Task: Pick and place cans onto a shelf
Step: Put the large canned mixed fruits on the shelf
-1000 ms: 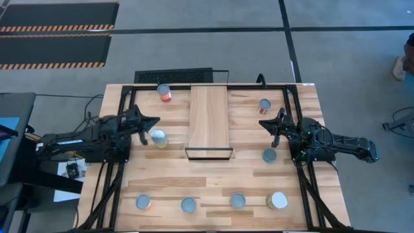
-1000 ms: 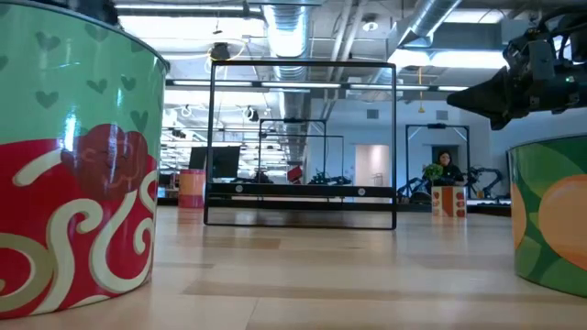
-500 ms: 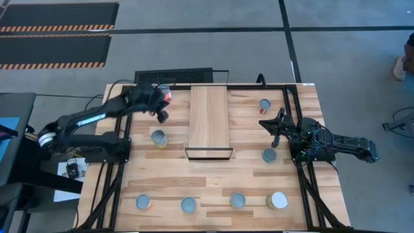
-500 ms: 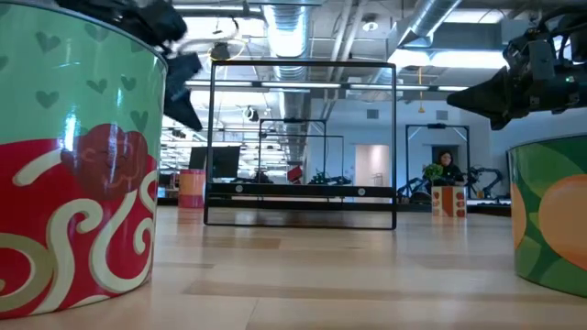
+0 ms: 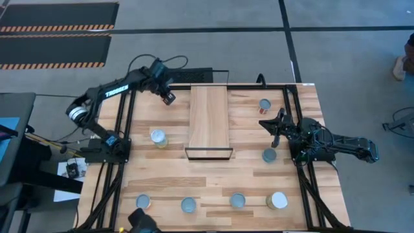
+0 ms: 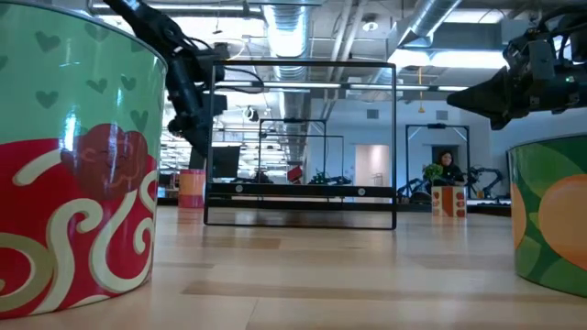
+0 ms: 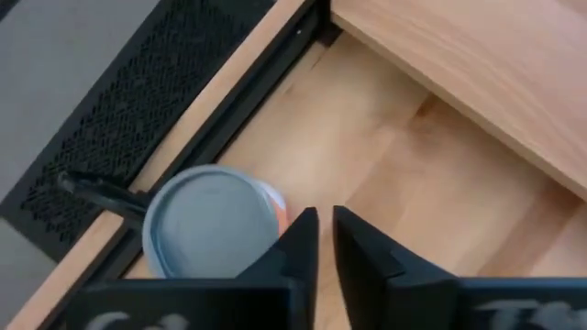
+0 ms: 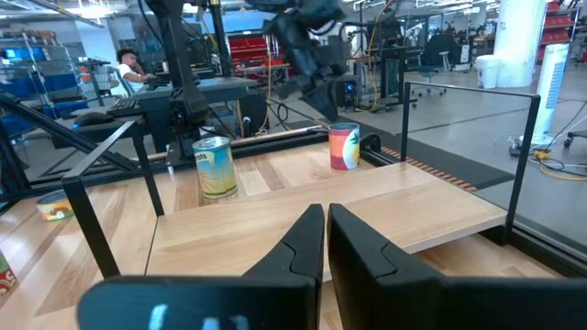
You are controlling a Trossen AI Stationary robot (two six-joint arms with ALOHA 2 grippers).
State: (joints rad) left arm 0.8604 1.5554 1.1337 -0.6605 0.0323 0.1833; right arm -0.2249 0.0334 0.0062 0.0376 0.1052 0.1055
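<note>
The shelf (image 5: 209,120), a light-wood plank on a thin black frame, stands mid-table. An orange-red can (image 7: 215,229) stands upright on its base at the table's far left (image 6: 192,188). My left gripper (image 7: 324,229) hangs just above it, slanting down, shut and holding nothing (image 5: 168,98). A yellow can (image 5: 158,137) stands left of the shelf. Two cans (image 5: 264,105) (image 5: 269,155) stand to its right. My right gripper (image 5: 275,123) waits between those two, level, shut and holding nothing.
Several more cans stand in a row along the near edge (image 5: 143,202) (image 5: 278,200); two of them loom large in the low view (image 6: 73,174) (image 6: 550,220). A black frame rail (image 7: 229,119) runs along the far edge behind the orange-red can. A person sits in the room beyond.
My left arm has reached out from beside the yellow can toward the table's far edge. Its gripper has tipped from level to slanting down, and now hangs over the orange-red can. No can has moved.
</note>
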